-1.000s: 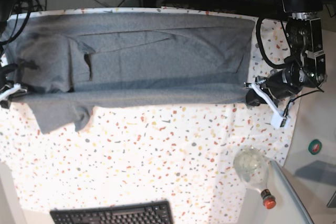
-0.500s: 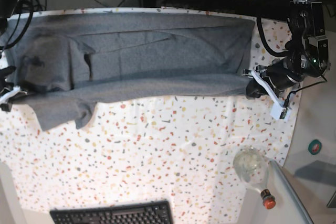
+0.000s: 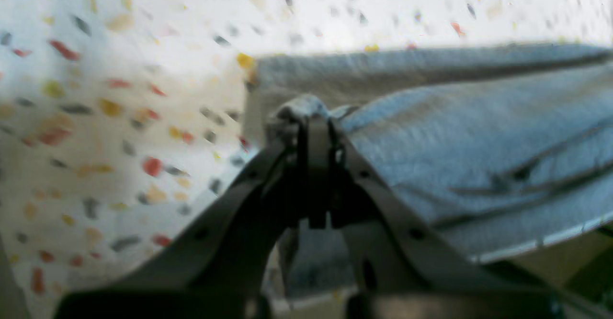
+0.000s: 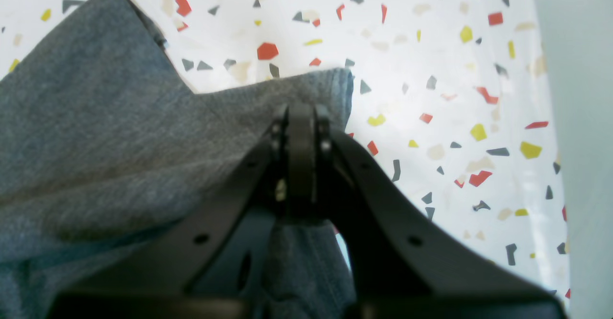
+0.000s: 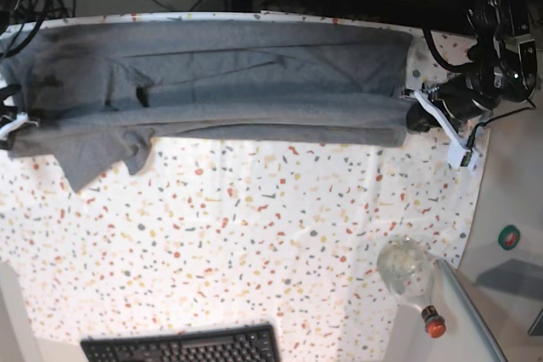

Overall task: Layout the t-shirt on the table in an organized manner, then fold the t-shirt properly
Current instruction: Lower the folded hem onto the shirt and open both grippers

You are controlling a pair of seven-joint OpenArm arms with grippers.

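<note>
Jaws on both arms are pinched shut on cloth. The left gripper (image 3: 313,118) clamps a bunched corner of the t-shirt (image 5: 221,82), a small wad of grey fabric pushed up past its tips. The right gripper (image 4: 300,110) bites the garment's hem edge, with the cloth hanging down below the fingers (image 4: 287,132). In the base view the t-shirt lies stretched as a long folded band across the far part of the table (image 5: 254,243), the left gripper (image 5: 416,116) at one end of the band and the right gripper (image 5: 10,125) at the other. One sleeve hangs off the band's near edge close to the right gripper. A black keyboard (image 5: 182,347) sits at the table's near edge, well apart from the t-shirt.
</note>
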